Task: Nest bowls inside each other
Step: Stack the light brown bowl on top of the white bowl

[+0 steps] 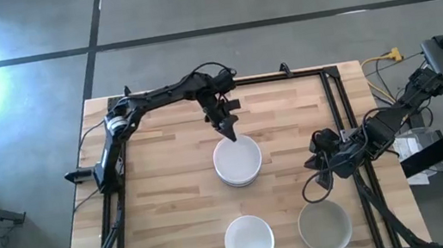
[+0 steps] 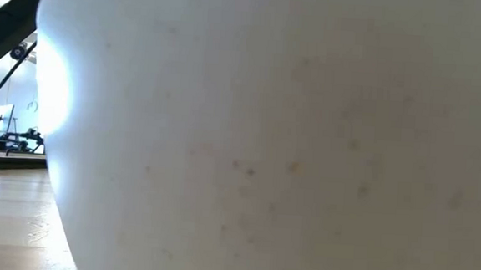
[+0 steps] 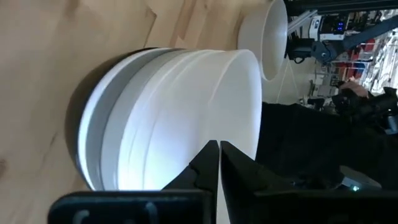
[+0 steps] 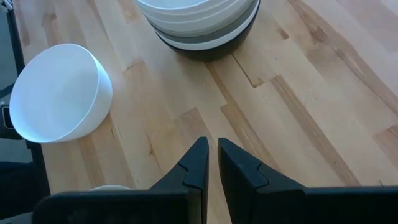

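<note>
A stack of nested bowls (image 1: 237,162) stands mid-table, white ones on top, grey below and a black one at the bottom (image 4: 205,46). My left gripper (image 1: 229,131) is shut, with its tips at the far rim of the top white bowl (image 3: 186,112). One white bowl (image 1: 248,240) sits alone at the near edge and fills the low view (image 2: 265,136). A pale grey bowl (image 1: 324,226) sits to its right. My right gripper (image 4: 211,149) hangs shut and holding nothing over bare wood to the right of the stack. My left gripper comes slanting down from the far side, its shut fingertips (image 3: 208,155) against the outline of the top white bowl's wall near the far rim (image 3: 249,124). Whether they touch it, I cannot tell.
A black frame rail (image 1: 336,108) runs along the table's right side, with cables and equipment beyond it. Bare wooden tabletop (image 1: 163,202) lies left of the stack.
</note>
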Controlling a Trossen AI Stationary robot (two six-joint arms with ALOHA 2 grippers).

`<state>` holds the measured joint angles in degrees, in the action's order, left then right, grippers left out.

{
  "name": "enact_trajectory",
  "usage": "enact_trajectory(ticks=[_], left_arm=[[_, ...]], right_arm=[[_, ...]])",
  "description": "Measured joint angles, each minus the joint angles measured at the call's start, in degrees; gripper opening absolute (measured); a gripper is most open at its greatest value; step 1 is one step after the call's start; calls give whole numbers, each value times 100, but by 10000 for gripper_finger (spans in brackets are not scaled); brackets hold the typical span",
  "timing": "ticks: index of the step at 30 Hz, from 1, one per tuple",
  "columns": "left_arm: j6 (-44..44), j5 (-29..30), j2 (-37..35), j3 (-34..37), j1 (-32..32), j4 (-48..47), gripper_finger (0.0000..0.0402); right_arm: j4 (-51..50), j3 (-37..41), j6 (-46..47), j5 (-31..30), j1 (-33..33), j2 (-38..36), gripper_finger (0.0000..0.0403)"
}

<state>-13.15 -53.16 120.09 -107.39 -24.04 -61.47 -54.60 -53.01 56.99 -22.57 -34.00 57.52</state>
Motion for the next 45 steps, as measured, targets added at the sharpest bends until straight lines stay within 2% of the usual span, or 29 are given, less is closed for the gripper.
enact_trajectory(ticks=[20,24,31,35,40,45], left_arm=[[2,151,-179,-60,-210,-62,0],[3,296,-735,-8,-214,-96,0],[27,1372,-2042,286,-10,-51,0],[326,1517,-2754,448,280,-36,0],[516,1826,-3644,873,779,44,0],[427,2304,-4437,1602,1144,572,0]], right_arm=[[2,0,-13,1,0,0,31],[17,0,63,26,0,0,31],[194,0,-38,-16,4,2,31],[565,0,-328,-364,15,2,31],[1781,0,-1059,-1157,138,2,31],[3733,0,-2306,-1928,517,2,31]])
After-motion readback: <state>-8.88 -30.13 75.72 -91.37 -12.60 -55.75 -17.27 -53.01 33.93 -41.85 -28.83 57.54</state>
